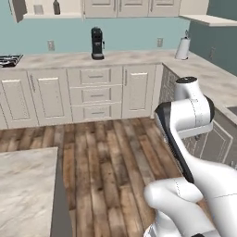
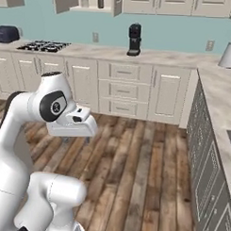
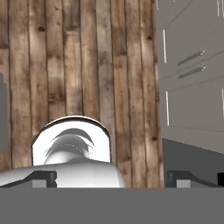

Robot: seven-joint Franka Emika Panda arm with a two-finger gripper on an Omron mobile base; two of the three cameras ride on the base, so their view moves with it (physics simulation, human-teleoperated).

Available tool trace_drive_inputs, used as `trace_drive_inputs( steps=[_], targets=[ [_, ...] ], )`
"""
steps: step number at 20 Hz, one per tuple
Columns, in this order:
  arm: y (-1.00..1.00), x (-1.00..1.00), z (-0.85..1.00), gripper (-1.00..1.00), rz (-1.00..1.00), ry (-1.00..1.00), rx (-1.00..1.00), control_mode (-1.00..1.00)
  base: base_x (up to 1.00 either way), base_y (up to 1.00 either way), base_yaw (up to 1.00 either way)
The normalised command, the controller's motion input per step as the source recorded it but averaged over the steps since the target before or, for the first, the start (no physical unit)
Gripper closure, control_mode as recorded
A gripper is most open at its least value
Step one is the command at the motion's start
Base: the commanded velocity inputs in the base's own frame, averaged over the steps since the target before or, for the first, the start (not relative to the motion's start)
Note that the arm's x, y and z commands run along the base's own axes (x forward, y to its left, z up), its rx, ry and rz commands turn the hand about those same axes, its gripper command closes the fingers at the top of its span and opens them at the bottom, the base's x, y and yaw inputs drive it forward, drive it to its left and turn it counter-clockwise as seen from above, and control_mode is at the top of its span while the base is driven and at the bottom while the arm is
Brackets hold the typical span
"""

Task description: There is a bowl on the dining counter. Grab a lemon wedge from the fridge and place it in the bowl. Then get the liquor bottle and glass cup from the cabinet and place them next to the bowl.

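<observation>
Tool jaws spread wide, nothing between them; in the hand view it points down at the wood floor with grey drawer fronts off to the right. Arm is folded up over the base.

Task items: liquor bottle sits on the open upper cabinet shelf, far left on the back wall, its door swung out. A pale blurry thing just left of the bottle is probably the glass cup, too small to confirm. Corner of the dining surface is near left in the left base view. Can't locate bowl, lemon wedge or fridge from here.

Judging by that, the arm is in transit, likely heading for the cabinet.

Risks:
- Shelf is high and far from the base. If the base stops short, the arm reaches near full stretch and may come in at a bad angle and knock the bottle over.
- Bottle and probable cup stand close together; wide jaws going for one can clip the other and push it off the shelf.
- The open door hangs left of the shelf, so a swing in from that side can hit it.
- Coffee machine stands on the wall surface below and right of the shelf; a low approach catches it.
- Bottle neck is narrow, so a high grasp may slip.
</observation>
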Motion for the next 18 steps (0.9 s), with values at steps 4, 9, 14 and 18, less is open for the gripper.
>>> trace_drive_inputs(
  steps=[4,9,14,18],
  targets=[
    [0.0,0.0,0.0,-1.0,0.0,0.0,0.0,1.0,1.0,0.0,0.0],
    [0.0,0.0,0.0,-1.0,0.0,0.0,0.0,1.0,1.0,0.0,0.0],
    [0.0,0.0,0.0,-1.0,0.0,0.0,0.0,1.0,1.0,0.0,0.0],
    [0.0,0.0,0.0,-1.0,0.0,0.0,0.0,1.0,1.0,0.0,0.0]
  ],
)
